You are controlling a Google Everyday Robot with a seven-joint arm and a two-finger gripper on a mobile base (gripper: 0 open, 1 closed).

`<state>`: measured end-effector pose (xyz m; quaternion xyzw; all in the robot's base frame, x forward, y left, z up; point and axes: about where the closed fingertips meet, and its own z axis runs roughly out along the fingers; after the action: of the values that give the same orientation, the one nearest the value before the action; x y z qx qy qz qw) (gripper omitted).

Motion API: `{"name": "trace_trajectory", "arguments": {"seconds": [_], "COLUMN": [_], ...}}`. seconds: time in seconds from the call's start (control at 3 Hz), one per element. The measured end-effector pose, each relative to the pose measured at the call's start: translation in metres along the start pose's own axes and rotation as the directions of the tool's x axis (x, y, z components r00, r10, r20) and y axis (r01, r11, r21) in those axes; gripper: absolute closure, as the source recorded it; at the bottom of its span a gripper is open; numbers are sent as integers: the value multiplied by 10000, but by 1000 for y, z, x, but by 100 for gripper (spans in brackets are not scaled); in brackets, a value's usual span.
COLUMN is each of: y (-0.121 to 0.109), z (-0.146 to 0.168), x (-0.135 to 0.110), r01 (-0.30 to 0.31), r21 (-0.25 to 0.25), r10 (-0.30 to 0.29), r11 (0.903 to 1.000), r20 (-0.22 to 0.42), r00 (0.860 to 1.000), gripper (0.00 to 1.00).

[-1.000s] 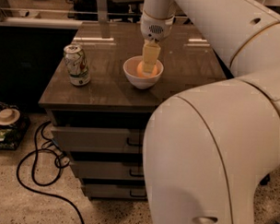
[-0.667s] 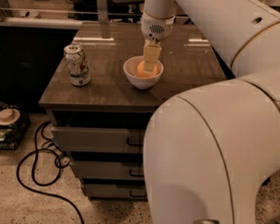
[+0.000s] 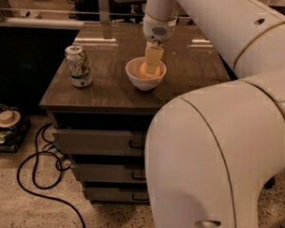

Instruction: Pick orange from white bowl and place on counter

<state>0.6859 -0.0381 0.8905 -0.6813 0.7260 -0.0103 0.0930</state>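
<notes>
The white bowl [image 3: 135, 79] stands near the middle of the grey-brown counter [image 3: 105, 93]. The orange [image 3: 143, 71] lies inside the bowl and is partly hidden. My gripper [image 3: 151, 71] hangs straight down from the white arm and reaches into the bowl, right at the orange. Its yellowish end covers the middle of the fruit, so orange skin shows on both sides of it.
A green-and-white drink can [image 3: 78, 66] stands upright on the counter's left part. My large white arm [image 3: 211, 151] fills the right side of the view. The cabinet's drawers [image 3: 99, 142] are below. A black cable [image 3: 42, 168] and clutter [image 3: 6, 125] lie on the floor at left.
</notes>
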Motion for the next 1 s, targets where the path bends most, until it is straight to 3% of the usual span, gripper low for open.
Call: {"name": "trace_trajectory", "arguments": {"seconds": [0.67, 1.0], "y": [3, 4], "z": [13, 20], "x": [-1, 0], "r01": [73, 100], "r21": [-219, -333], "r10": [-69, -90], "r11": [9997, 9994], "r20": [203, 321], "r00": [9998, 9994], "gripper": [36, 44]}}
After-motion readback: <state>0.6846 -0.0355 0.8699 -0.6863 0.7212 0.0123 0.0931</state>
